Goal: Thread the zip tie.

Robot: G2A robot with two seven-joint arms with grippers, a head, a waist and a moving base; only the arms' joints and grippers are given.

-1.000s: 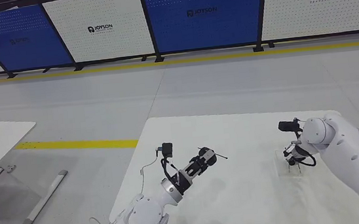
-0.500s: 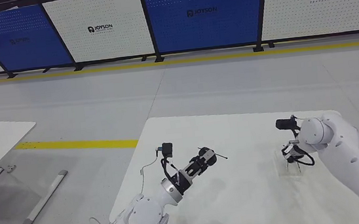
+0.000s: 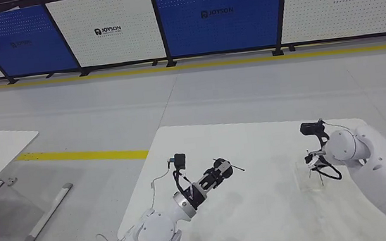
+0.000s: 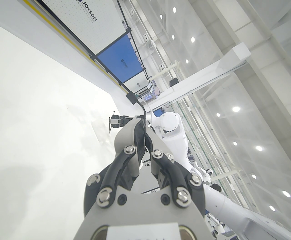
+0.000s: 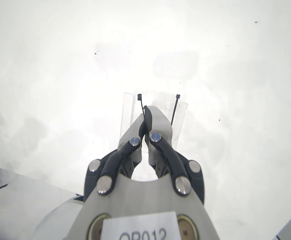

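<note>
My left gripper point(image 4: 143, 124) is shut on a black zip tie point(image 4: 136, 103), whose strap curves out past the fingertips to its head. In the top view this gripper point(image 3: 223, 167) hangs above the table's left half, the tie point(image 3: 236, 167) sticking out toward the right. My right gripper point(image 5: 146, 111) is shut on a second black zip tie point(image 5: 140, 101), head end away from the fingertips, just over a clear acrylic holder point(image 5: 127, 109). A third zip tie point(image 5: 175, 106) stands in that holder. From above, the right gripper point(image 3: 315, 159) sits over the holder point(image 3: 305, 178).
The white table point(image 3: 252, 142) is bare between the two arms. Its front left edge lies close to the left arm. Blue and white panel walls point(image 3: 217, 12) stand far behind, across open floor.
The right gripper has risen slightly over the holder with its zip tie. The left arm has not moved.
</note>
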